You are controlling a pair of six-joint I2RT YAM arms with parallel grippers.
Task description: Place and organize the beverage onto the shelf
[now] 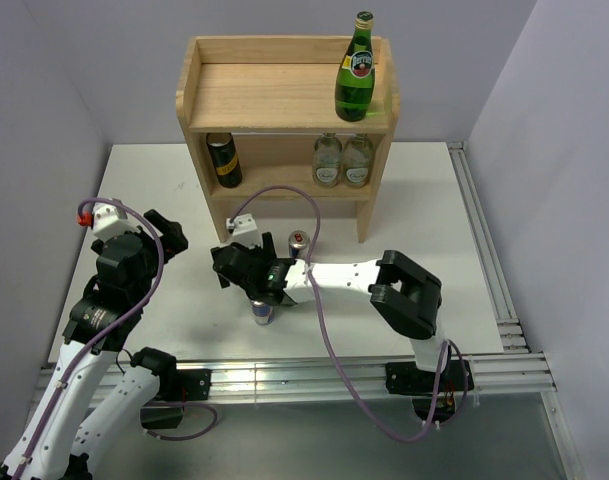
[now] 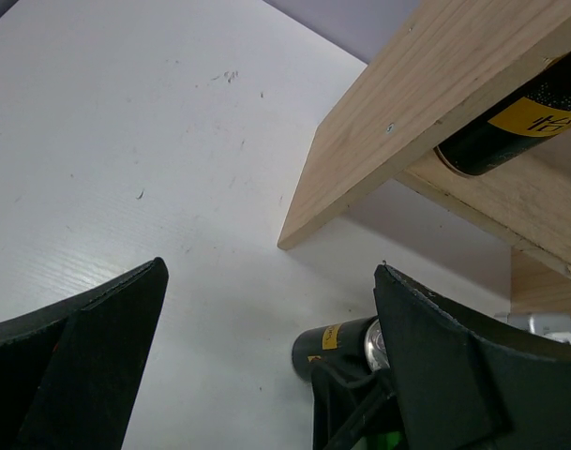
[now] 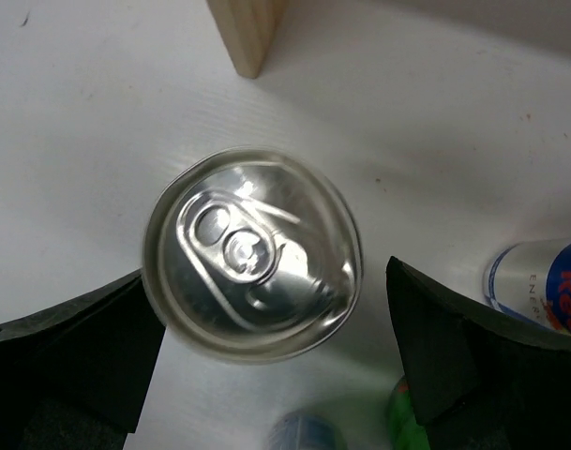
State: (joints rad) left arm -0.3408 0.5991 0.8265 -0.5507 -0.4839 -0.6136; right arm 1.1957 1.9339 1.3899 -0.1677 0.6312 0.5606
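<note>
Front of the shelf (image 1: 264,95), on the table (image 1: 154,200): right gripper (image 3: 268,291) spread wide, straddling a silver-topped can (image 3: 252,267), not gripping yet. Can sits nearer one finger; uneven closing could shove it into the blue-and-silver can (image 3: 538,281) nearby. Left gripper (image 2: 268,281) spread, empty.

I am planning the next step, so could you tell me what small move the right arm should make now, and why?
Probably close the right gripper on the can: its open fingers flank the can, which stands upright on the table, not yet gripped.
</note>
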